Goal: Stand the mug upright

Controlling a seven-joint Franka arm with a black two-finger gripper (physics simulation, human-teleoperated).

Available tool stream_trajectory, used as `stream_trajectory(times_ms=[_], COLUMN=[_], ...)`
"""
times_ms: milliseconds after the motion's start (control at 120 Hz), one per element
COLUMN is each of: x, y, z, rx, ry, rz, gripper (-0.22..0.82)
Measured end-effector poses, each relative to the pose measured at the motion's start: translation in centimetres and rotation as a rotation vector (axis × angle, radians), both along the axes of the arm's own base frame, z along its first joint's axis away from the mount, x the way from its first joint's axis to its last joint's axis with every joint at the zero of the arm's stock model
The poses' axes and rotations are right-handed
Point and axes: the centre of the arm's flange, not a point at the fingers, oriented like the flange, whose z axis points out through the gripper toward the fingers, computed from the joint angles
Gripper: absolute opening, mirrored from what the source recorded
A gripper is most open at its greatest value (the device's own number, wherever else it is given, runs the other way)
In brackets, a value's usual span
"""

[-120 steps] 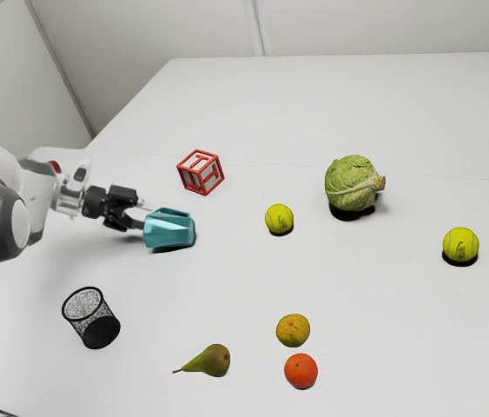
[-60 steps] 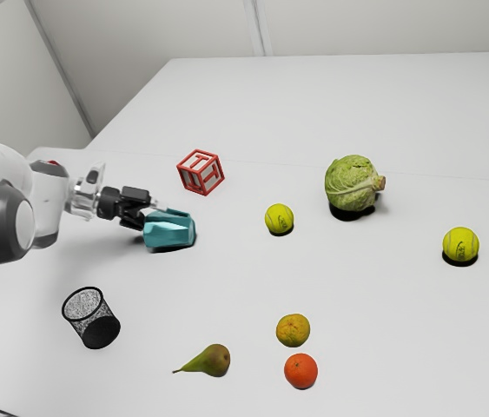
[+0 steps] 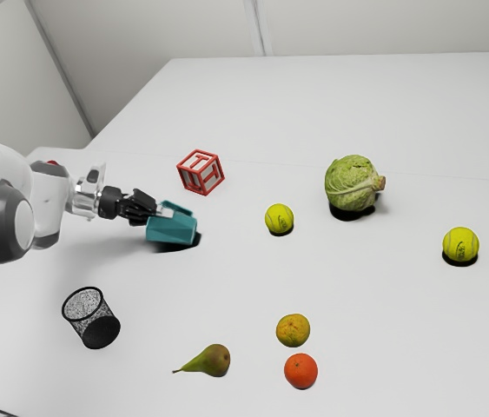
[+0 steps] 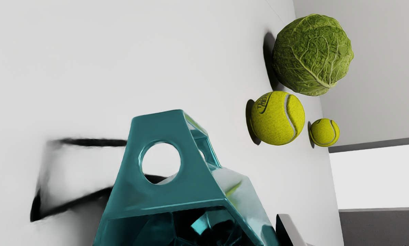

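Note:
The gripper (image 3: 165, 211) is at the upper edge of the teal mug (image 3: 172, 229), on the side toward the arm, shut on the mug's wall. On its side, the mug is slightly tilted, with its dark shadow beneath and beside it. In the wrist view the mug (image 4: 170, 194) turns its open mouth toward my hand, and a flat part with a round hole rises above the mouth. The gripper (image 4: 272, 234) shows one finger outside the mug's wall; the mug hides the other.
Near the mug are a red-and-white cube (image 3: 201, 172) and a tennis ball (image 3: 280, 219). Farther off are a cabbage (image 3: 353, 184) and another tennis ball (image 3: 461, 245). A black mesh cup (image 3: 92, 318), pear (image 3: 209, 360), yellow fruit (image 3: 293, 330) and orange (image 3: 301, 371) lie toward the exterior view's bottom.
My hand has moved toward the exterior view's right and turned, and the fingers have closed on the mug. The mug has shifted slightly and tilted, and its shadow has spread.

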Motion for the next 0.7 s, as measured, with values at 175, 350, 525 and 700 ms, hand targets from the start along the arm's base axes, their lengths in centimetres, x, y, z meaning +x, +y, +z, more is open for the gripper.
stream_trajectory(times_ms=[175,350,525,700], x=[1.5,5.8,6.8,7.1], y=[-0.9,-7.0,-10.9,-12.7], z=[3.7,13.4,14.6,11.3], rx=[0.008,0.229,0.666,0.92], ry=[-0.039,-0.113,-0.058,-0.029], rz=[-0.042,-0.279,-0.456,-0.469], gripper=[-0.15,-0.16,-0.16,-0.17])
